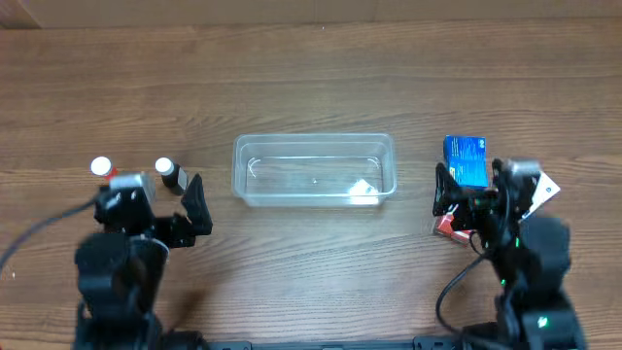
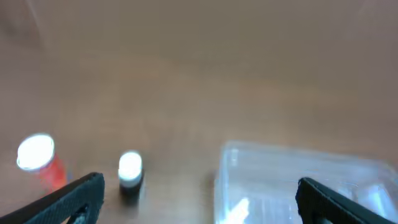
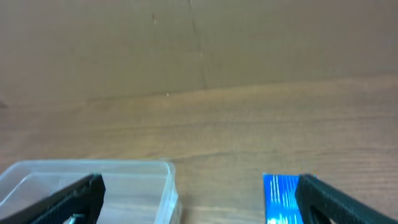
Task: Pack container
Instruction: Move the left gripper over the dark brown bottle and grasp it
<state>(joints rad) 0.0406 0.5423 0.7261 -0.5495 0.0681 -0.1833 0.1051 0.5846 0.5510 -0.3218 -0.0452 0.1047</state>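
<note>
The clear plastic container (image 1: 313, 143) stands in the middle of the table, with a small white patch near its right end. It also shows in the left wrist view (image 2: 280, 155) and the right wrist view (image 3: 124, 165). My left gripper (image 1: 160, 206) is open and empty, left of the container. In the left wrist view (image 2: 199, 200) a dark bottle with a white cap (image 2: 130, 176) lies ahead between the fingers. My right gripper (image 1: 478, 196) is open and empty, right of the container, just short of a blue box (image 1: 466, 157). In the right wrist view (image 3: 199, 198) the blue box (image 3: 281, 198) is by the right finger.
A red bottle with a white cap (image 1: 101, 167) stands left of the dark bottle (image 1: 167, 172), and also shows in the left wrist view (image 2: 38, 158). A small red item (image 1: 447, 226) and a white item (image 1: 546, 189) lie beside the right arm.
</note>
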